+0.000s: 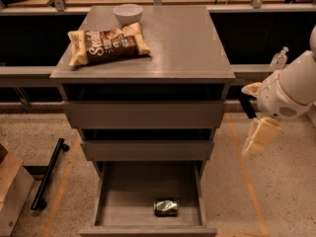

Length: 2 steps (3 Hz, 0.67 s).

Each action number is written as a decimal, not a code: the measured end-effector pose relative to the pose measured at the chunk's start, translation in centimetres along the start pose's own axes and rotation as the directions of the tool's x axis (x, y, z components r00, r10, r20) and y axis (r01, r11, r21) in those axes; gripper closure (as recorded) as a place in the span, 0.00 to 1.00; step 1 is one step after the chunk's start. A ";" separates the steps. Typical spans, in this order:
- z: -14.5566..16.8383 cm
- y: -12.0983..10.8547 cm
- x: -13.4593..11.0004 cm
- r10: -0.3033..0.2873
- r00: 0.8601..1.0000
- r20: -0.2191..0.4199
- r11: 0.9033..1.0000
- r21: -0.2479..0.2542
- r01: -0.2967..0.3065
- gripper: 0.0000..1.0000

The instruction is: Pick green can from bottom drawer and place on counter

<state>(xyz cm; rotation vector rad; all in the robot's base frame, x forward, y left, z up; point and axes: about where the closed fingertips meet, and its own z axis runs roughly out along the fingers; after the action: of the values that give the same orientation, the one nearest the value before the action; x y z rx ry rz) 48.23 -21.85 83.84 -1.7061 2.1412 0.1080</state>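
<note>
Right of cabinet [143,115], partly hidden pincer [258,138]

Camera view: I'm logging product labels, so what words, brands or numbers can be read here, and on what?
On the brown snack bag lying on the counter: a large white script word, not legible.
On the green can in the bottom drawer: pale markings, too small to read.
On the gripper, hanging right of the cabinet beside the drawers: no lettering visible.
</note>
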 end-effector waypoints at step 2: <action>5.0 0.4 -0.3 0.023 0.999 0.043 0.999 -0.049 -0.021 0.00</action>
<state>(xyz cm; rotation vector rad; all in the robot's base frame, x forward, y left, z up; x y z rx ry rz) 49.23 -19.95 79.27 -1.6921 2.1425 0.2029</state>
